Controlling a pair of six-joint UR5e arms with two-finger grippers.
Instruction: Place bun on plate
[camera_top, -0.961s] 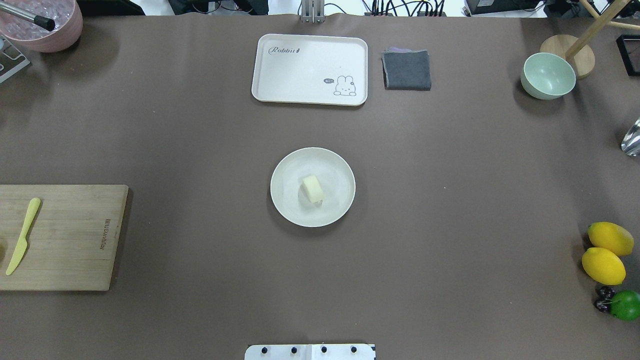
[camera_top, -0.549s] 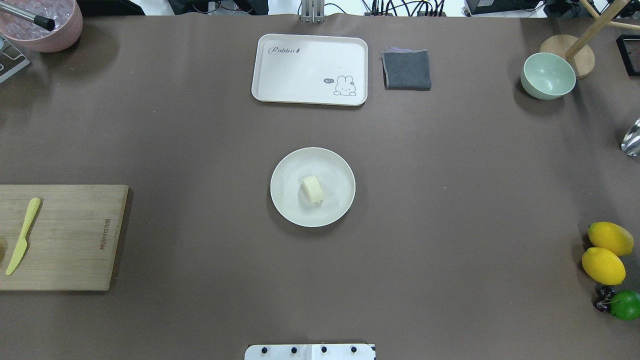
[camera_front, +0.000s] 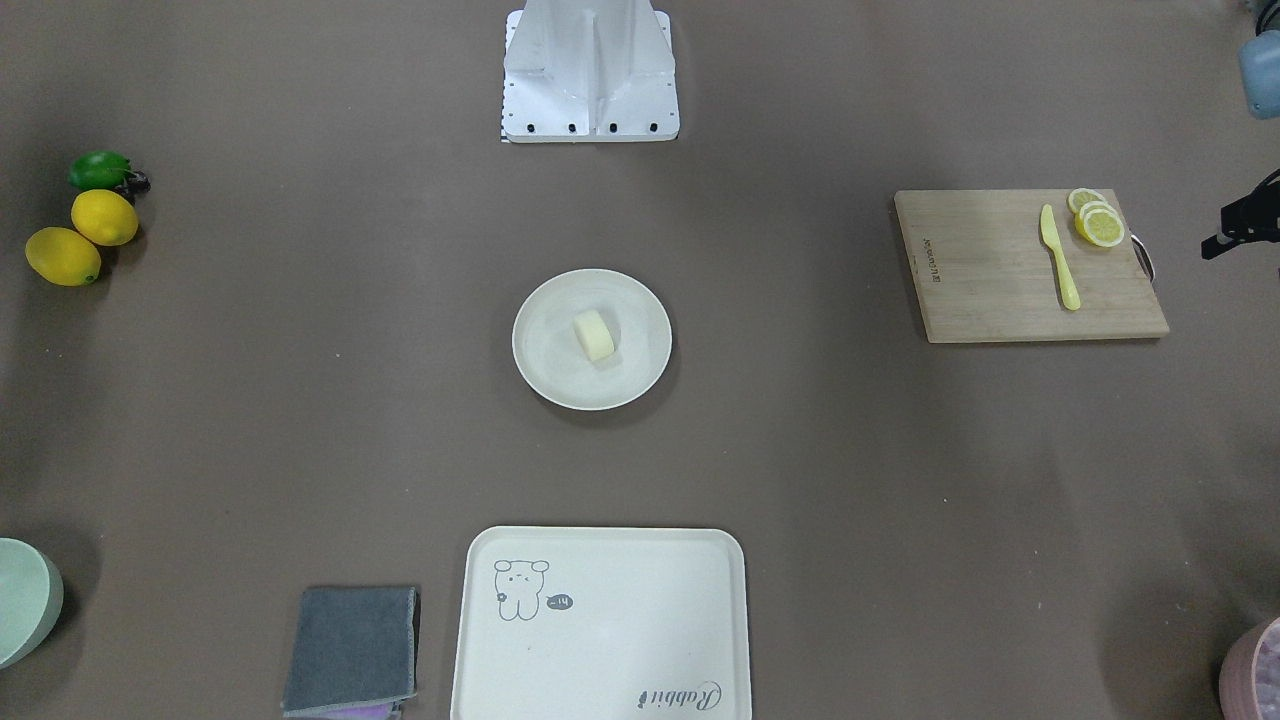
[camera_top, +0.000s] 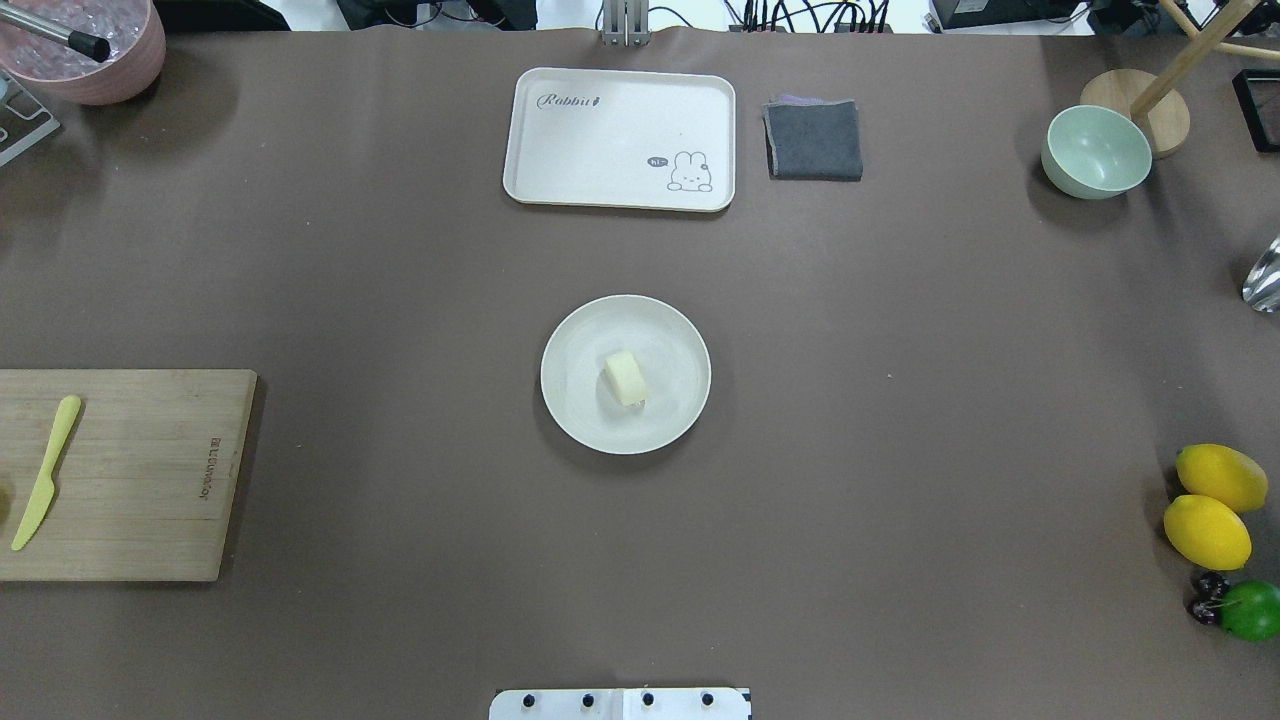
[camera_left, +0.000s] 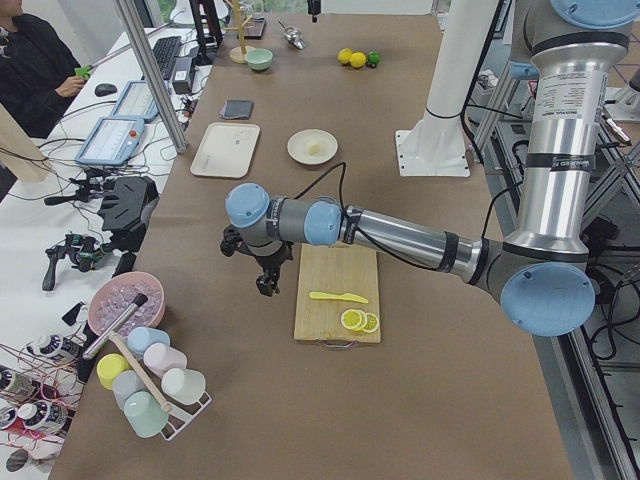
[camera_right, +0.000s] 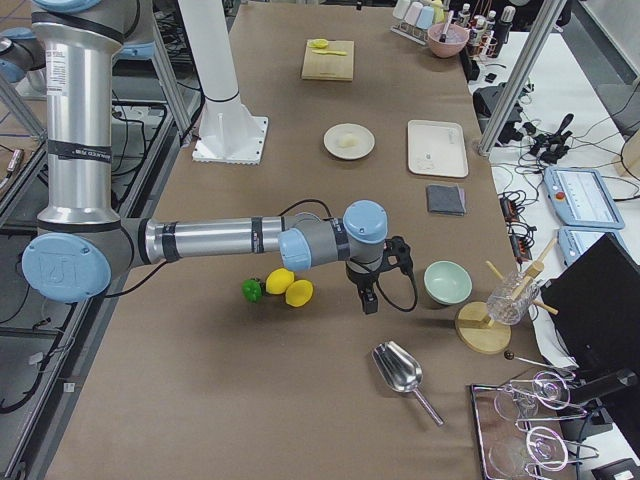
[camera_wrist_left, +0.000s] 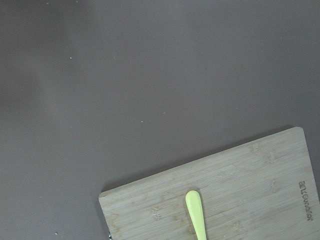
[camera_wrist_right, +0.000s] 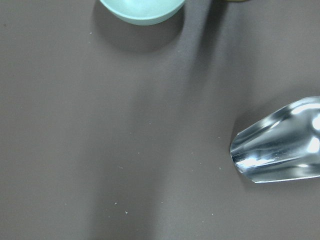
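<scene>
Overhead exterior, bun (camera_top: 625, 378) on plate (camera_top: 575, 345), well apart from left gripper (camera_left: 264, 289), right gripper (camera_right: 369, 304), openings cannot be told.

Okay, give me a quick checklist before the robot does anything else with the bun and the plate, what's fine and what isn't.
1. Bun on the plate: ok, it lies near the middle, well inside the rim.
2. Bun free of any grip: ok, neither gripper is near it.
3. Space over the plate: ok, no arm hangs above it in the overhead view.
4. Left gripper open or shut: cannot tell; it shows only in a side view, over the table beside the cutting board.
5. Right gripper open or shut: cannot tell; it shows only in a side view, between the lemons and the green bowl.
</scene>
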